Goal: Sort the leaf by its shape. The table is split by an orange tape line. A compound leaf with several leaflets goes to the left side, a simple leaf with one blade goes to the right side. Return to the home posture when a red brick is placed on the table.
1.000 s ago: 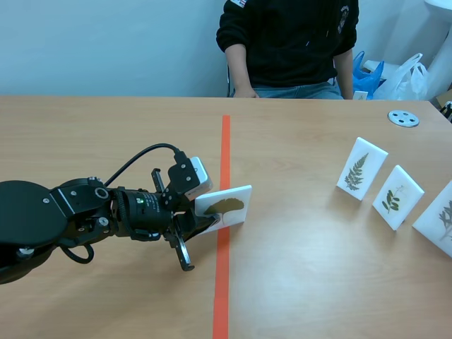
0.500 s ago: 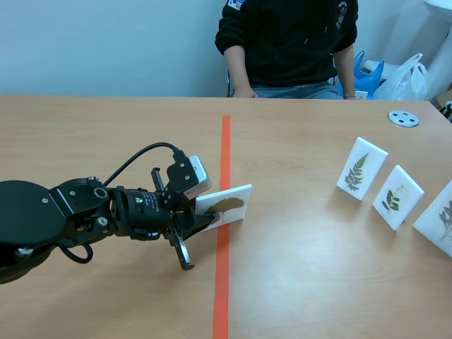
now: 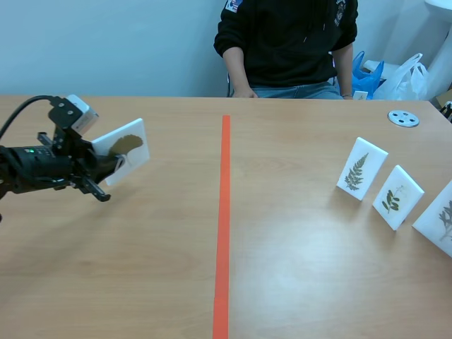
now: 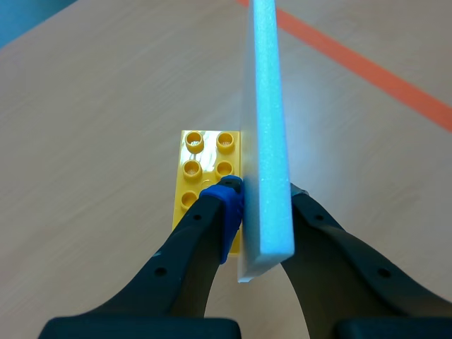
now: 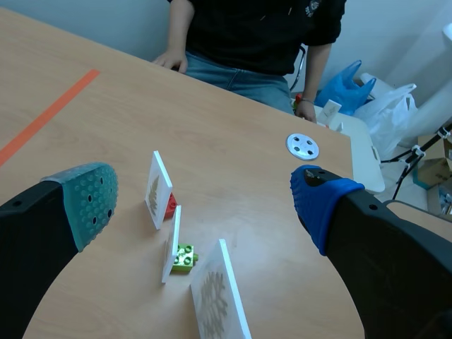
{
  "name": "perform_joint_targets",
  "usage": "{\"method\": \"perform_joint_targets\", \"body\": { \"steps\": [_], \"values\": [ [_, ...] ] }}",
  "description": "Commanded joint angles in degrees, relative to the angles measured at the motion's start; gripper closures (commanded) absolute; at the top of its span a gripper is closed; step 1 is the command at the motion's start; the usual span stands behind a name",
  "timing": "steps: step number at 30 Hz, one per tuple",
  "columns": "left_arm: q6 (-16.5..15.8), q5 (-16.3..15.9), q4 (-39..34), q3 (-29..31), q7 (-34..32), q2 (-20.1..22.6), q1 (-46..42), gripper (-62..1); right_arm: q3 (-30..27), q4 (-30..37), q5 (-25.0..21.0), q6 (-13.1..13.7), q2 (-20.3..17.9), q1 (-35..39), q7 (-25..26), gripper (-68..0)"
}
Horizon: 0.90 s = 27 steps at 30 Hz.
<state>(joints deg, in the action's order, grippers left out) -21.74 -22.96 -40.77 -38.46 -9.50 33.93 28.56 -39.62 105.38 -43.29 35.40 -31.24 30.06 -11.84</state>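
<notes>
A white card (image 3: 123, 150) bearing one brownish single-blade leaf hangs tilted over the table's far left side. My left gripper (image 3: 107, 169) is shut on it. In the left wrist view the card (image 4: 267, 106) shows edge-on, pressed between the fingers of the left gripper (image 4: 263, 194), with a yellow brick base (image 4: 205, 169) fixed to its side. The orange tape line (image 3: 224, 212) runs down the table's middle, well right of the card. My right gripper (image 5: 205, 201) is open over the right side with nothing between its fingers; it does not show in the scene view.
Three leaf cards (image 3: 361, 168) (image 3: 397, 197) (image 3: 439, 216) stand at the right; under the right gripper they show with a red base brick (image 5: 171, 205) and a green one (image 5: 185, 258). A white disc (image 3: 403, 118) lies far right. A person (image 3: 286, 42) sits across.
My left arm has swung from the tape line to the far left side, carrying the card with it. The cards on the right have not moved.
</notes>
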Motion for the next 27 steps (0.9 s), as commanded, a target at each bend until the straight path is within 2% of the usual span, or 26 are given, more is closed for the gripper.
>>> {"method": "perform_joint_targets", "body": {
  "steps": [1,9,21,27],
  "values": [
    [-0.5,-1.6,-1.0,0.7,-0.7,1.1,-1.1,-5.1,-0.3,0.2,-0.4,-0.2,-0.9,-0.6,1.3,-50.4],
    [-0.5,-2.0,-1.0,3.8,-1.4,7.0,-5.0,-5.1,-0.3,0.2,-0.4,-0.2,-0.9,-0.6,1.3,-50.4],
    [-0.3,-2.4,-0.9,8.7,-1.6,9.6,-10.0,-5.2,-0.3,0.2,-0.4,-0.2,-1.0,-0.6,1.7,-50.4],
    [4.3,-2.4,-0.9,8.7,-2.7,9.4,-11.8,-6.2,-0.3,0.2,-0.4,-0.2,-1.0,-0.7,1.9,-50.4]
  ]
}}
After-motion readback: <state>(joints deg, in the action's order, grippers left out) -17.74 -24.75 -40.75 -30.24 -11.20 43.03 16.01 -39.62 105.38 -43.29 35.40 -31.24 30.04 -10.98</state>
